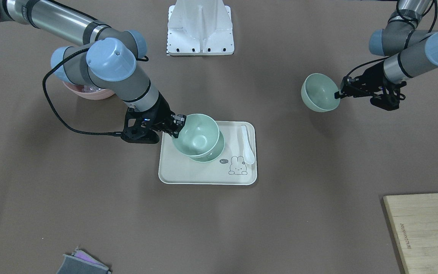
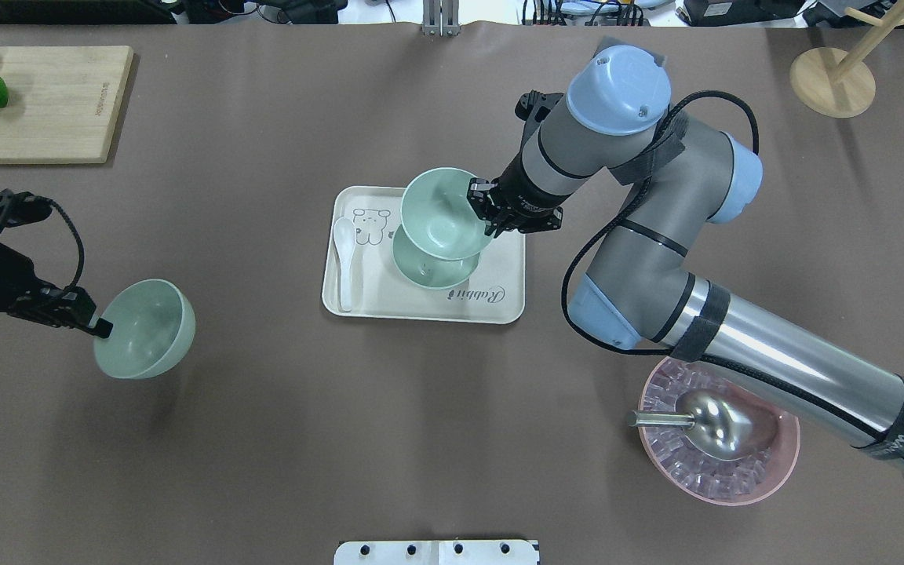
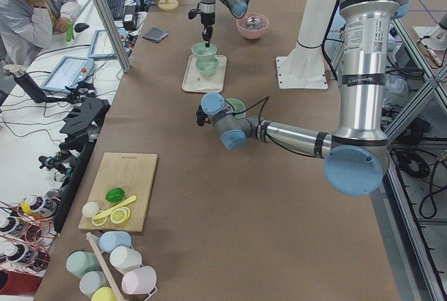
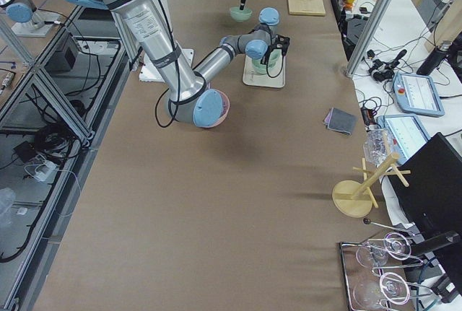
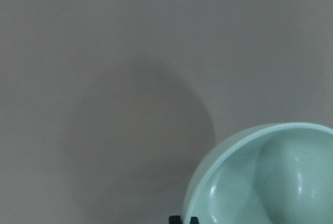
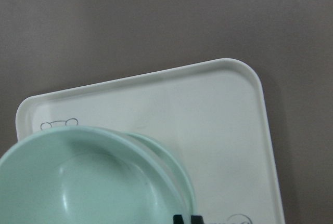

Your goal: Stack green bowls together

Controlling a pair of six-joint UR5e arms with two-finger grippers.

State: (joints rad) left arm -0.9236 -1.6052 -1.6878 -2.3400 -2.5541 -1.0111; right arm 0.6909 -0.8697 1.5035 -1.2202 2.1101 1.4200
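These look light, stiff and slick: pinch the rim. The right hand (image 2: 485, 213) clamps the upper bowl (image 2: 440, 212) over the tray bowl (image 2: 432, 271); the left hand (image 2: 100, 326) clamps the third bowl (image 2: 146, 329).

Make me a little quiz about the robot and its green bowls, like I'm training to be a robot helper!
1. True or false: the left tool holds its green bowl right over the tray.
2. What lies on the tray beside the bowls? A) a white spoon B) a fork C) a cup
3. How many green bowls are there in all?
Key: 1 false, it is over bare table, away from the tray. 2 A. 3 three: one in the left tool, one in the right tool, one standing on the tray.
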